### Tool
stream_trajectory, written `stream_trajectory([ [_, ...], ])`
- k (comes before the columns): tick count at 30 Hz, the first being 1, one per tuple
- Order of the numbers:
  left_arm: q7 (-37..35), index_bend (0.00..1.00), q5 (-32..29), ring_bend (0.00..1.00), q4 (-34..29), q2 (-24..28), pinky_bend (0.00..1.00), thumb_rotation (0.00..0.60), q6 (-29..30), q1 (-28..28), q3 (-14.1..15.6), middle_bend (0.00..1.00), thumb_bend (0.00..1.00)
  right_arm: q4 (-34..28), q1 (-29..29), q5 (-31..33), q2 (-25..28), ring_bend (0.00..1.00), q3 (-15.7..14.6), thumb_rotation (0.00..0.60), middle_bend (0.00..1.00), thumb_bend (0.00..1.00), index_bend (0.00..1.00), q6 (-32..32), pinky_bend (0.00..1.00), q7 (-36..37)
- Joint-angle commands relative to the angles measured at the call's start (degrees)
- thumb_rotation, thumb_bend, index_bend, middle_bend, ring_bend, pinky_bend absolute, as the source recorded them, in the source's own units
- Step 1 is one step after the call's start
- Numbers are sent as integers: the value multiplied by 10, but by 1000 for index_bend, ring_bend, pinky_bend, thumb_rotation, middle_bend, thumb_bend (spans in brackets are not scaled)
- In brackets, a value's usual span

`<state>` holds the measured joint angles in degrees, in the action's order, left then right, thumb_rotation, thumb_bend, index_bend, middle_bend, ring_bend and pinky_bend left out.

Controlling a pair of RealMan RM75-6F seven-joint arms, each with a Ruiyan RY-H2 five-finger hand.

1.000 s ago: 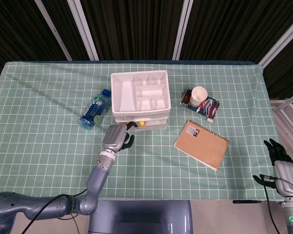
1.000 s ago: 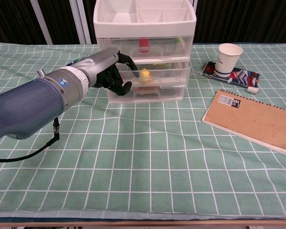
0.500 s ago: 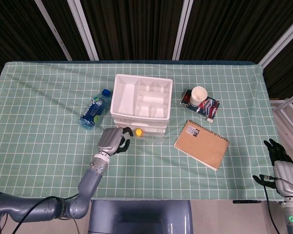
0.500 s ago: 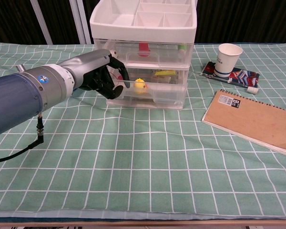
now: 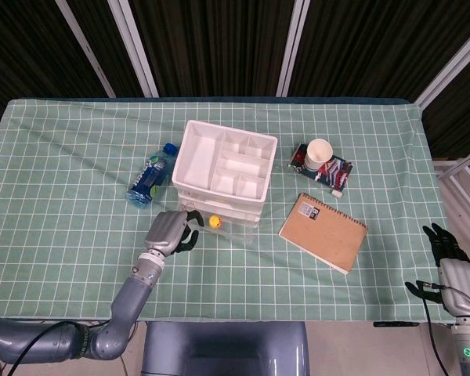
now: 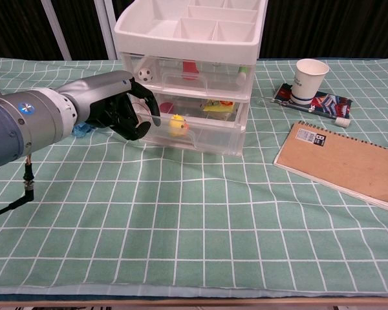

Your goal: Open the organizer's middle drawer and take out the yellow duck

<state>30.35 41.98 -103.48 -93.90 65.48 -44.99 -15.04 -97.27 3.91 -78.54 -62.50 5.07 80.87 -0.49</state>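
Note:
The white organizer (image 5: 223, 160) (image 6: 187, 26) with clear drawers stands skewed at mid table. The yellow duck (image 5: 215, 222) (image 6: 176, 125) sits in a clear drawer (image 5: 233, 229) (image 6: 210, 137) that sticks out from the organizer's front. My left hand (image 5: 168, 231) (image 6: 119, 106) has its dark fingers curled on that drawer's left front corner, just left of the duck. Which level the drawer belongs to is hard to tell. My right hand (image 5: 445, 254) hangs off the table's near right corner, fingers apart and holding nothing.
A blue water bottle (image 5: 151, 176) lies left of the organizer. A paper cup (image 5: 319, 152) (image 6: 310, 79) stands on a printed packet (image 5: 337, 174) (image 6: 320, 103) to the right. A brown spiral notebook (image 5: 323, 232) (image 6: 346, 165) lies nearer, at the right.
My left hand has pulled back toward me. The drawer with the duck came further out, and the whole organizer slid forward and turned. The right hand has not moved.

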Motion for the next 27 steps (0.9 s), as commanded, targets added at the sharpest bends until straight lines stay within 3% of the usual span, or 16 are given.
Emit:
stream_trajectory([
  [1,-3,459,2,1000,-8,6,1000,600,0,1,3,1000,511,0,0,1,0,0,0,600,0,44,0,0,226,0],
  [27,-9,456,3,1000,-88,68,1000,600,-2,9,38,1000,511,-3,0,5,1,0,0,600,0,45,0,-3,226,1],
])
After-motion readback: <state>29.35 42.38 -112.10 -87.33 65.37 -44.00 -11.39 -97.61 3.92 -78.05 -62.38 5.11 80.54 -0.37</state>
